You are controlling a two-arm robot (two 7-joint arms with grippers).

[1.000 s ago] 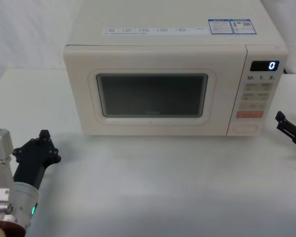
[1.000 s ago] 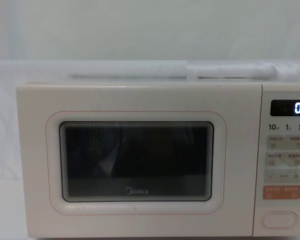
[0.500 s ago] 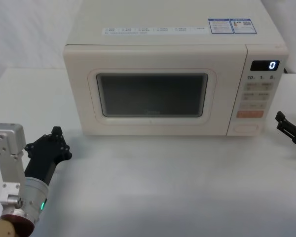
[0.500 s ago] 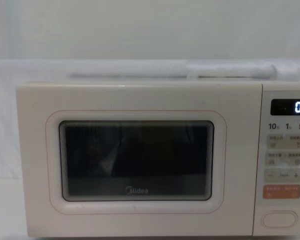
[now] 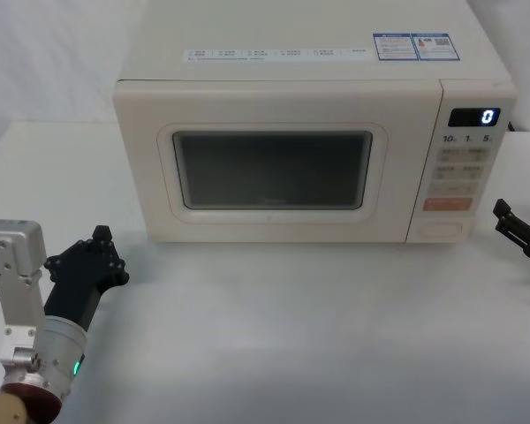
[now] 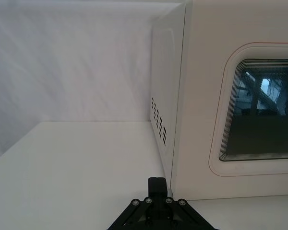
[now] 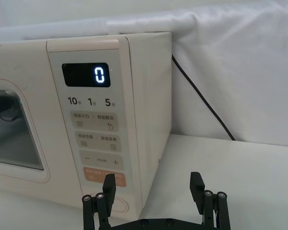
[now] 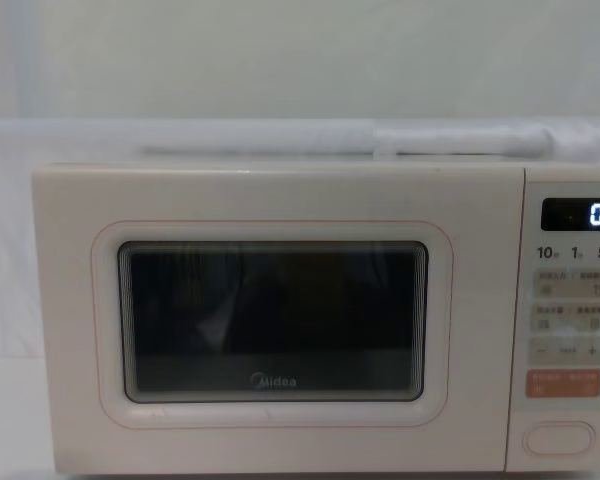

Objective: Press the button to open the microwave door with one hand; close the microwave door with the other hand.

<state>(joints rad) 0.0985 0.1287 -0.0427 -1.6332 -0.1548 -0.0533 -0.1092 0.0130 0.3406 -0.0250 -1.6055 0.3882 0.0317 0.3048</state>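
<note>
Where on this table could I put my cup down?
The widest bare patch is the table in front of the microwave door, between the left gripper and the right gripper. More room lies left of the microwave. The strip right of the button is tight: the open right gripper sits there.

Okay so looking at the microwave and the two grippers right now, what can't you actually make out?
- The button: in the right wrist view, partly hidden behind the right gripper.
- The left gripper: in the left wrist view the bottom edge cuts it off.
- Inside the microwave door: window dark, only reflections.
- Small key print: too small to read.
</note>
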